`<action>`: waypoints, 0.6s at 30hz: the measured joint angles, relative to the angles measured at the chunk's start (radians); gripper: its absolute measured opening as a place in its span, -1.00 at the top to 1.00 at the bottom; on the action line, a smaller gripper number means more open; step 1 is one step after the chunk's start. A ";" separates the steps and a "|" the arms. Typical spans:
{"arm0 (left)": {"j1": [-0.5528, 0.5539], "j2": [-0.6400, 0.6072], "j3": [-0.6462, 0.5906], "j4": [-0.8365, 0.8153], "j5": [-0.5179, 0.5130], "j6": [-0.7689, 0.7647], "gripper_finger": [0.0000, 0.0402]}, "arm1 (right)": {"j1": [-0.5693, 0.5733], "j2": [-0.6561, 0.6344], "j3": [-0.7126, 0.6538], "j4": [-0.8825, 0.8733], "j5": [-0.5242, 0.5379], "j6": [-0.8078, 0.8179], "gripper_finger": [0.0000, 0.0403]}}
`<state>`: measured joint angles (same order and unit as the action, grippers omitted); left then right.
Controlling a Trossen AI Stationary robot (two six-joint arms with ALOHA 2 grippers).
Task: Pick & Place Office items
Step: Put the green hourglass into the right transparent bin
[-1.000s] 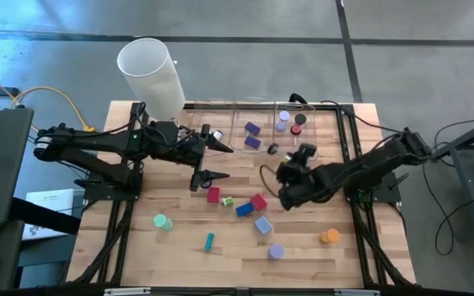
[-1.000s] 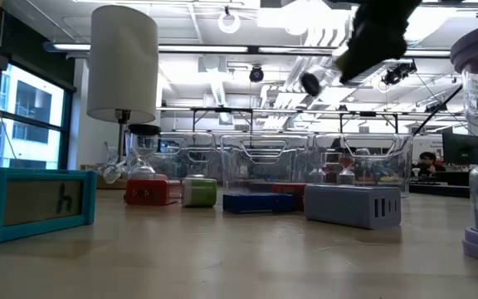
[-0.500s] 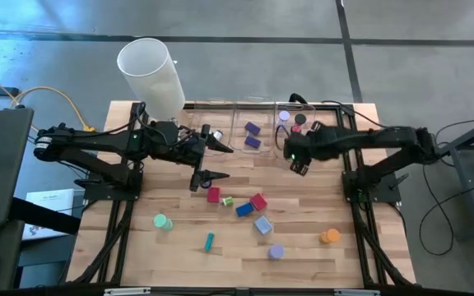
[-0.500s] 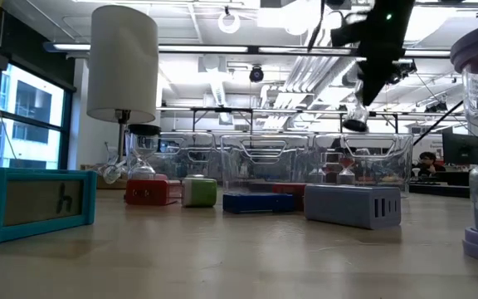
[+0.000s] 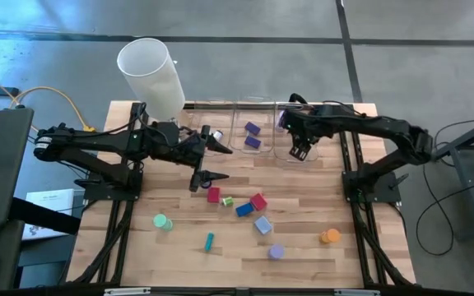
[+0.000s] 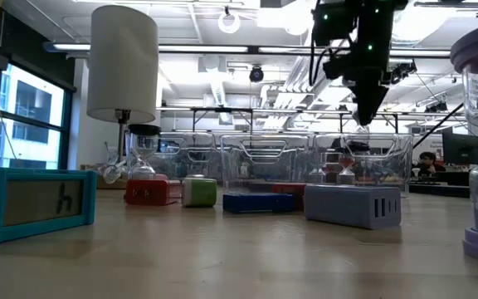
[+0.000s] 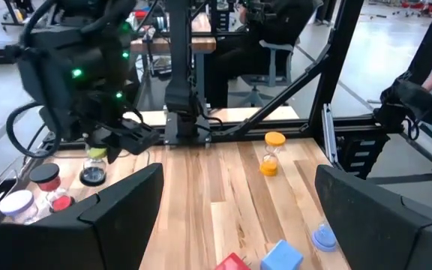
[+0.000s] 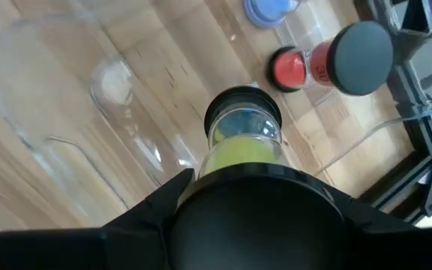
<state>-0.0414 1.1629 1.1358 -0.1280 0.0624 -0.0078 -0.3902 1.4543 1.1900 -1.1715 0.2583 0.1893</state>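
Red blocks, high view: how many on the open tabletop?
2. One red block lies left of the small green piece; the other sits right of the blue block. None seems hidden.

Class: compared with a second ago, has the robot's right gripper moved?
Yes. The right gripper, shut on a black-capped sand timer, went from beside the red block up over the clear plastic bins.
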 joint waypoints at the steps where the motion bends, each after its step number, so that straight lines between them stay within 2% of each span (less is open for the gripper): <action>1: 0.000 0.000 0.000 -0.004 0.000 0.000 -0.69 | -0.009 0.009 0.000 0.003 0.000 -0.011 0.09; 6: 0.000 0.000 0.000 -0.015 0.000 0.000 -0.69 | -0.053 0.068 0.000 0.022 -0.015 -0.045 0.09; 11: 0.000 0.000 0.000 -0.018 0.000 0.000 -0.69 | -0.095 0.136 0.000 0.023 -0.073 -0.090 0.05; 18: 0.000 0.000 0.000 -0.026 0.001 0.000 -0.69 | -0.134 0.215 0.000 0.034 -0.038 -0.133 0.09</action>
<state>-0.0414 1.1629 1.1358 -0.1544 0.0631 -0.0078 -0.5242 1.6693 1.1900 -1.1378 0.2203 0.0559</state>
